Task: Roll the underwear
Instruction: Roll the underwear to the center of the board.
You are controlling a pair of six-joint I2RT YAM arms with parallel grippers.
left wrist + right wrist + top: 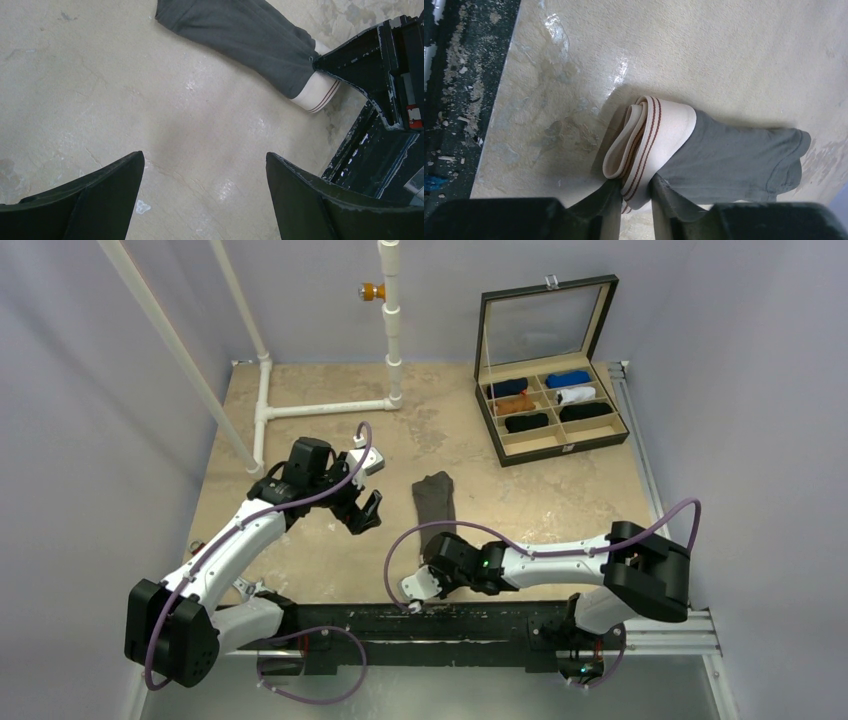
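Top view: underwear (434, 498) lies long and flat, stretching away from right gripper (438, 543); left gripper (366, 512) off to its side, apart.
Left wrist: jaws spread wide, empty; garment beyond fingertips.
Right wrist: fingers pinch pale waistband (651, 135), looped over once. We judge most rolling remains.

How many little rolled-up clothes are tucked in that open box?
6, one per filled compartment of the box: navy roll and blue roll in the far row, orange roll and white roll next, left black roll and right black roll nearer. None seems hidden.
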